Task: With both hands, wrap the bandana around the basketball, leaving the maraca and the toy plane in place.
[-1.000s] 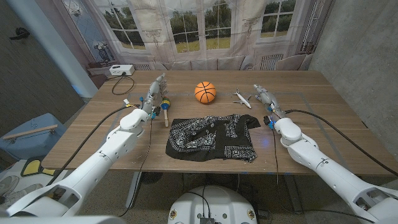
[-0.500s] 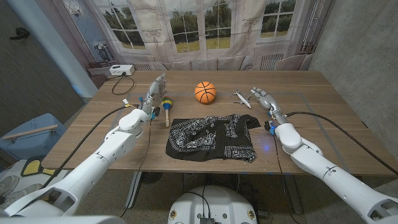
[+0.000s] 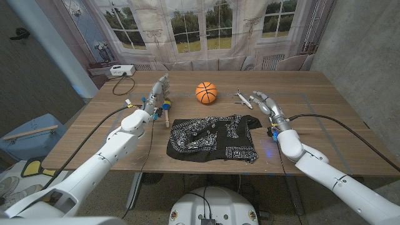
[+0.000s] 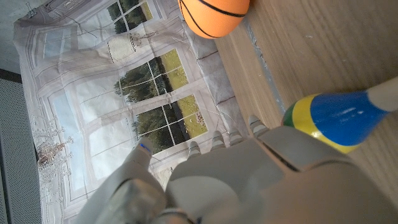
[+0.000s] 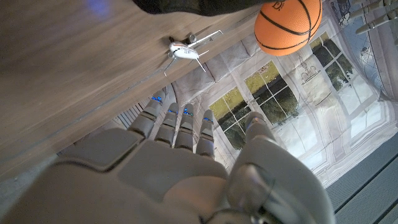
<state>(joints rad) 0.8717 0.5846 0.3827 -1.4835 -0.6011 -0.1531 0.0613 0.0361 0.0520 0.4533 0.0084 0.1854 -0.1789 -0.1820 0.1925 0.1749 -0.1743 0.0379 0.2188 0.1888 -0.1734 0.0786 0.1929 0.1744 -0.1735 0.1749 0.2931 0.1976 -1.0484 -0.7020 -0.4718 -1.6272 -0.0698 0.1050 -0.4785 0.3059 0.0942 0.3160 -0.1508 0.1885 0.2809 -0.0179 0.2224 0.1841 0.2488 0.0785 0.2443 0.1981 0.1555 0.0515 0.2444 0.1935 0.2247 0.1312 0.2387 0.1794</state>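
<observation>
An orange basketball (image 3: 206, 92) sits at the table's far middle, also in the left wrist view (image 4: 214, 15) and the right wrist view (image 5: 288, 25). In front of it lies a crumpled black-and-white bandana (image 3: 214, 138). The maraca (image 3: 166, 109), with a blue, yellow and green head (image 4: 329, 119), lies left of the bandana beside my left hand (image 3: 157, 92), which is open above the table and holds nothing. A white toy plane (image 3: 243, 97) (image 5: 185, 50) rests right of the ball. My right hand (image 3: 266, 103) hovers open just right of the plane, empty.
A white box with a black cable (image 3: 121, 70) sits at the table's far left corner. A curtain printed with windows (image 3: 206, 28) hangs behind the table. Bare wood (image 3: 337, 125) stretches right of my right hand.
My right hand has drifted left, toward the plane. My left hand has shifted slightly right, next to the maraca. The ball, plane and bandana have stayed put.
</observation>
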